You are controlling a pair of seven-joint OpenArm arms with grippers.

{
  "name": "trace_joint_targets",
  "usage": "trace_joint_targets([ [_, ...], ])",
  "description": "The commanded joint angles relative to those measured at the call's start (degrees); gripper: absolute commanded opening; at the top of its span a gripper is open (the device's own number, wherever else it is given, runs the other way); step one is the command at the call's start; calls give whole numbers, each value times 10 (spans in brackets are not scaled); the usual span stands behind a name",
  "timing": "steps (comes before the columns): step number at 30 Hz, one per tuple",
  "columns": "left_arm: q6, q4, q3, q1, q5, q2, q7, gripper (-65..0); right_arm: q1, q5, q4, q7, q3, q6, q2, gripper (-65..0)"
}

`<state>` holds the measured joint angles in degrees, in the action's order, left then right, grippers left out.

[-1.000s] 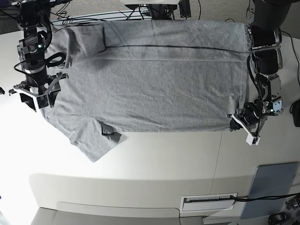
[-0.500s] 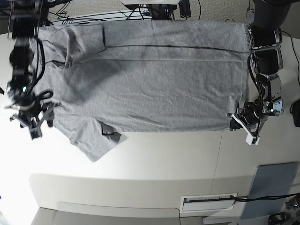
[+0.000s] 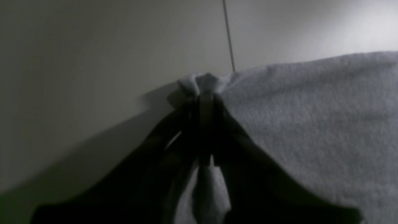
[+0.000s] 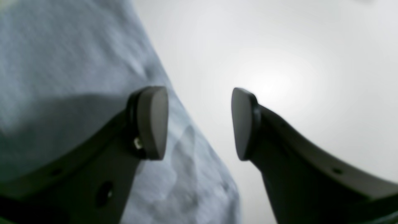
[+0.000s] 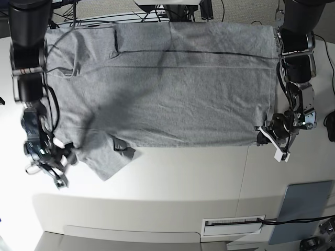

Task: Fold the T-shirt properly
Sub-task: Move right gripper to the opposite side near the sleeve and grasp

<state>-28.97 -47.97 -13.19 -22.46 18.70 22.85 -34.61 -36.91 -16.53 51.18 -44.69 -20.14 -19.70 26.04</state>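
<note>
The T-shirt (image 5: 167, 83) lies spread flat on the table (image 5: 183, 188), filling its 12 o'clock half in the base view. The left gripper (image 5: 260, 137) sits at the shirt's corner near 4 o'clock, pinching a bunch of cloth there, and the right gripper (image 5: 55, 170) sits near 8 o'clock, just beside the sleeve (image 5: 104, 157). A pad (image 5: 303, 209) lies on the table toward 5 o'clock, well apart from the shirt.
</note>
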Motion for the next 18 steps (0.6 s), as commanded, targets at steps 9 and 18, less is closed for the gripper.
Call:
trace_joint_targets([
  [9,4,-4,-1,-9,-23,8,-10,-650,-94,94,-181,52,-4,8,-80,-330],
  [18,4,-4,-1,-9,-22,8,-10,-650,-93,131,-195,64,-4,37,-82,-330],
])
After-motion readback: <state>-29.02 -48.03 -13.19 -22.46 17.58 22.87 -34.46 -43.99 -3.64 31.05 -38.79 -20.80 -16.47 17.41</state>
